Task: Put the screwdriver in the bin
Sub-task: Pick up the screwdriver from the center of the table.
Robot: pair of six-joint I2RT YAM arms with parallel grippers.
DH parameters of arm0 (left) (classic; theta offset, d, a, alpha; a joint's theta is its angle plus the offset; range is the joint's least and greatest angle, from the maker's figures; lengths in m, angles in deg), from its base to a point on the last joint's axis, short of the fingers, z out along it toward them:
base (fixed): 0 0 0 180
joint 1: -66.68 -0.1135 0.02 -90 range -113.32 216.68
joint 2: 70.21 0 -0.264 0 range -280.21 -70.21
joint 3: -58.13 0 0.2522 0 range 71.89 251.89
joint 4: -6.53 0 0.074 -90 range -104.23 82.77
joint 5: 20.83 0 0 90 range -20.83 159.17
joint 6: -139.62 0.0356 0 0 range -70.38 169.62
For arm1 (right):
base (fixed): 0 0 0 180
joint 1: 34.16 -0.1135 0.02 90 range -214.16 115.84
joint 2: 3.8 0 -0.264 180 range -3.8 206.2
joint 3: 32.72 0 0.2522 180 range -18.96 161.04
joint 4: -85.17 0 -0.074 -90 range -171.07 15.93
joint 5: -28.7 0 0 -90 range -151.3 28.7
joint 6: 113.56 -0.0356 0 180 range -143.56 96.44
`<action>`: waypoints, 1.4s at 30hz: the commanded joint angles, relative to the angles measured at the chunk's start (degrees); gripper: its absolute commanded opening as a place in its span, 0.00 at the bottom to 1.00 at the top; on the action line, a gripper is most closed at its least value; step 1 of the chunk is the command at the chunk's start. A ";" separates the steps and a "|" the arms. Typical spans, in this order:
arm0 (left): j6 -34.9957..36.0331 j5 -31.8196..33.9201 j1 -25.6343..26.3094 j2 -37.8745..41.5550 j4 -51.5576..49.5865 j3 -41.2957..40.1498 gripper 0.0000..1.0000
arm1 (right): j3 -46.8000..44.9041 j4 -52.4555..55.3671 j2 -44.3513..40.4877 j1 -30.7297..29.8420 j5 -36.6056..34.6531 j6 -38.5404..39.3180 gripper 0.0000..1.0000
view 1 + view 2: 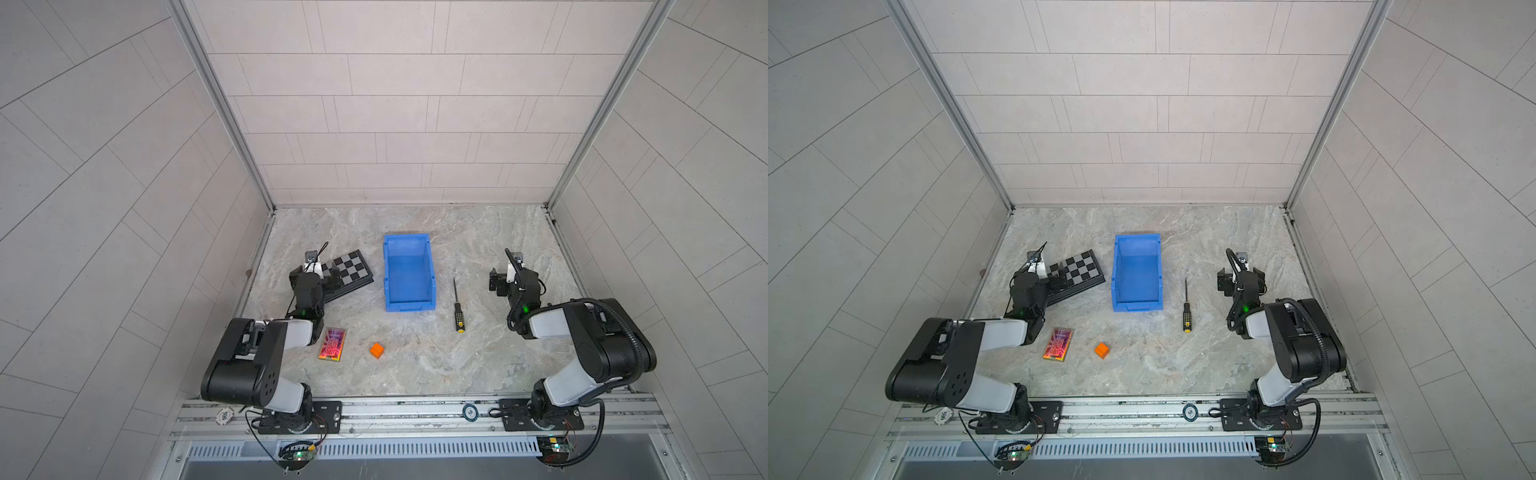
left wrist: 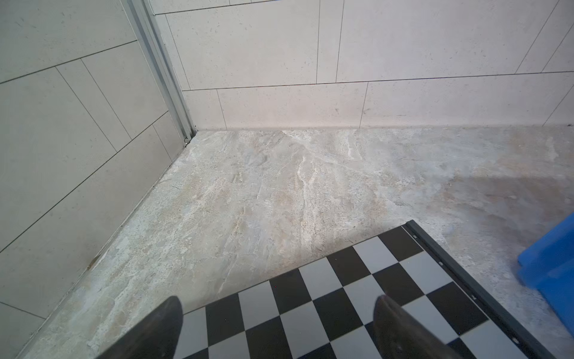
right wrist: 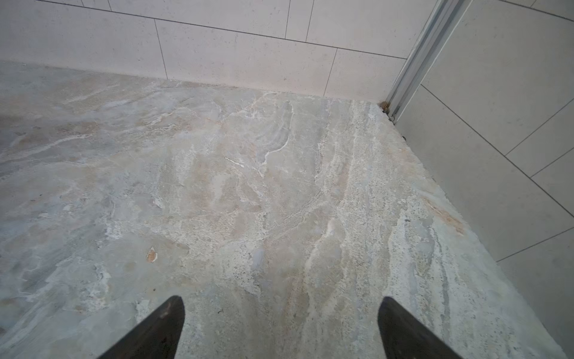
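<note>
The screwdriver (image 1: 457,309) (image 1: 1187,311) lies flat on the marble table just right of the bin, its thin shaft pointing to the back wall and its black, yellow-dotted handle toward the front. The blue bin (image 1: 406,240) (image 1: 1137,240) stands open-topped and empty at the table's middle; a corner of the bin (image 2: 553,270) shows in the left wrist view. My right gripper (image 1: 513,279) (image 3: 279,303) hovers open over bare table, right of the screwdriver and apart from it. My left gripper (image 1: 316,276) (image 2: 279,303) is open above a chessboard, holding nothing.
A black-and-white chessboard (image 1: 349,268) (image 2: 357,295) lies left of the bin, under the left gripper. An orange cube (image 1: 377,350) and a shiny multicoloured card (image 1: 332,344) sit at the front left. Tiled walls close the table at the back and both sides.
</note>
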State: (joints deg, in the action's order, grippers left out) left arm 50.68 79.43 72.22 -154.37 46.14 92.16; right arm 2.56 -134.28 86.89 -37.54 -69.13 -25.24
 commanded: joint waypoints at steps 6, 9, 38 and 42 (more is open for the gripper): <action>0.15 -0.15 -0.14 -0.05 0.91 0.47 1.00 | 0.54 -0.49 0.27 -0.40 -0.30 1.01 0.99; 0.11 -0.16 -0.18 -0.04 0.95 0.47 0.99 | 0.54 -0.49 0.23 -0.40 -0.19 1.04 0.99; 0.01 -0.15 -0.18 0.05 1.04 0.38 0.99 | 0.54 -0.18 0.26 -0.23 -0.09 0.85 0.99; 0.14 0.36 -0.03 0.40 1.75 0.01 1.00 | 0.58 -0.31 0.08 -0.29 -0.55 0.75 0.99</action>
State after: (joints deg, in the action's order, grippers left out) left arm 50.71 79.48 72.22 -154.37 46.16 92.14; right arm 2.56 -134.28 86.89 -37.54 -69.16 -25.24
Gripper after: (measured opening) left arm 0.995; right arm 0.993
